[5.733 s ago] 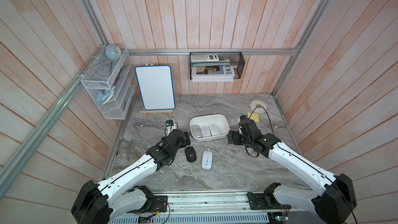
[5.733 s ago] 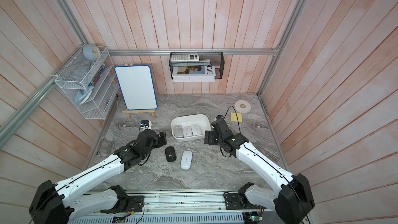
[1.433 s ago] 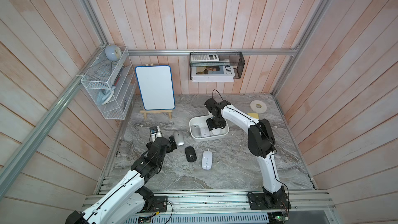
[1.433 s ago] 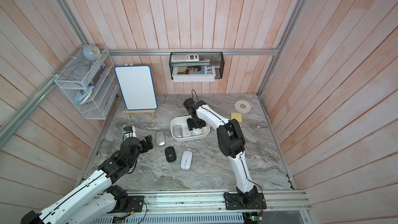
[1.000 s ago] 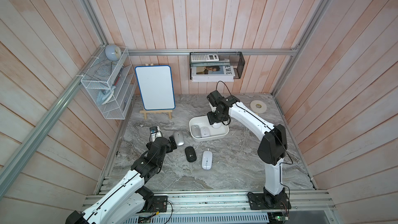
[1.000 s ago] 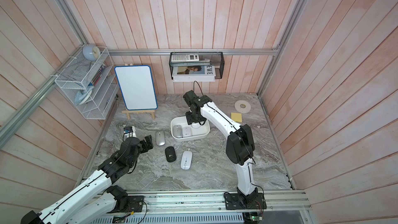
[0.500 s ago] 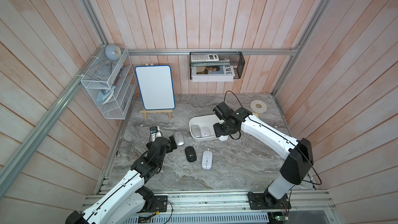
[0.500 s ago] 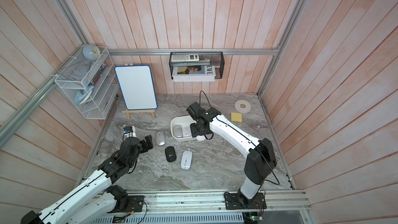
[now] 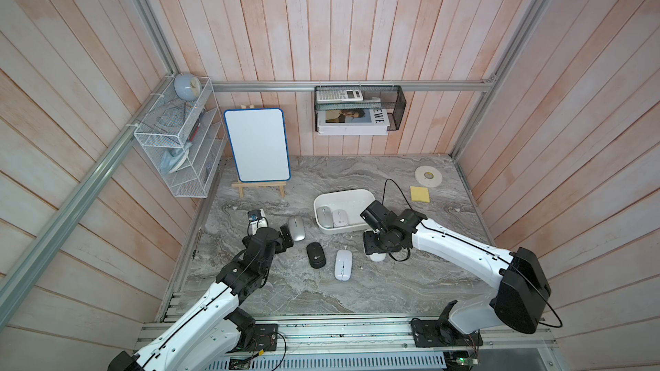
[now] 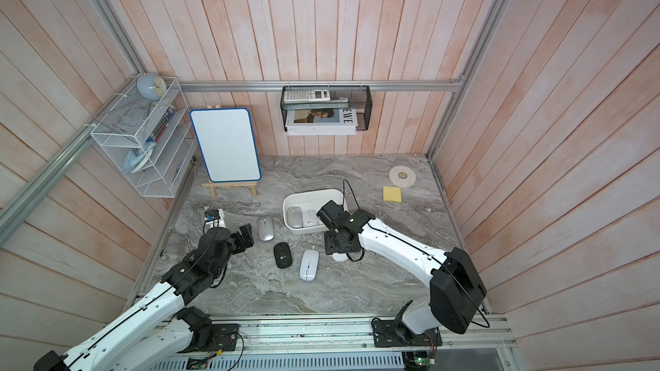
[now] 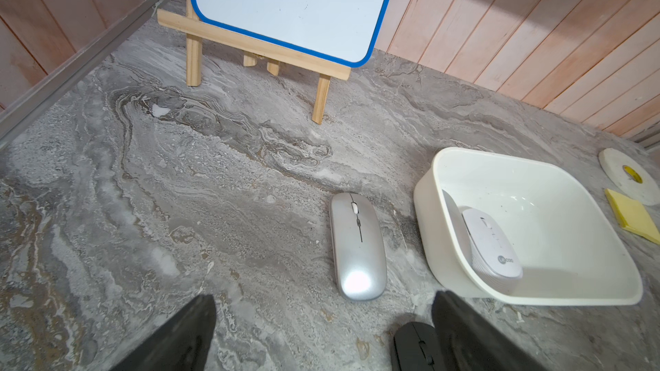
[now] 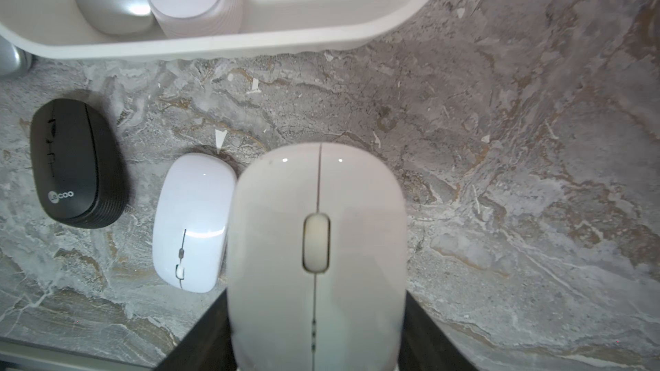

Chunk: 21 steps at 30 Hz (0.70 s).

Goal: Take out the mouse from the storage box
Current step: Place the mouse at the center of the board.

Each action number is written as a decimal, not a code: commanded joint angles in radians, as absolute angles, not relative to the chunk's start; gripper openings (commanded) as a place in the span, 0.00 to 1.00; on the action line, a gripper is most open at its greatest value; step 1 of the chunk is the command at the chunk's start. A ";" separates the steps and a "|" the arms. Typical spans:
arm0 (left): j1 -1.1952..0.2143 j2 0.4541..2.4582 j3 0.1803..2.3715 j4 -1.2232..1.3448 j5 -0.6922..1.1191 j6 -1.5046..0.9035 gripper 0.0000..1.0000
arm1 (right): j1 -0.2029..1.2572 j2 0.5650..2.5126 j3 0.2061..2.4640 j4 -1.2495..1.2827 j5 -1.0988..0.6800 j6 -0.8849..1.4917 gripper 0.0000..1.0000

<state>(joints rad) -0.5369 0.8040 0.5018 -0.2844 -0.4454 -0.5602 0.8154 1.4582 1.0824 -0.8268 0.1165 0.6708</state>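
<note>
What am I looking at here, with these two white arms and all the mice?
Two robot arms stand at a marble table. Two pictures look down from overhead; two come from cameras on the arms' wrists. The right gripper is shut on a cream mouse, outside the storage box. The left gripper is open and empty. In the box lie a grey mouse and a small white mouse; on the table, a silver mouse, a black mouse and a slim white mouse.
</note>
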 commanded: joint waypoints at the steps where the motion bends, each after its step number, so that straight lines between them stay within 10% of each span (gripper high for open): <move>1: -0.532 0.806 0.505 -0.288 -0.433 -0.550 1.00 | 0.830 1.431 1.045 -0.762 0.092 0.728 0.57; 21: -0.532 0.835 0.506 -0.279 -0.439 -0.551 1.00 | 0.865 1.563 0.946 -0.658 0.077 0.755 0.56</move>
<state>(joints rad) -0.5369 0.8345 0.5018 -0.2840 -0.4458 -0.5602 0.8570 1.5448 0.9463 -0.6682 0.0727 0.7574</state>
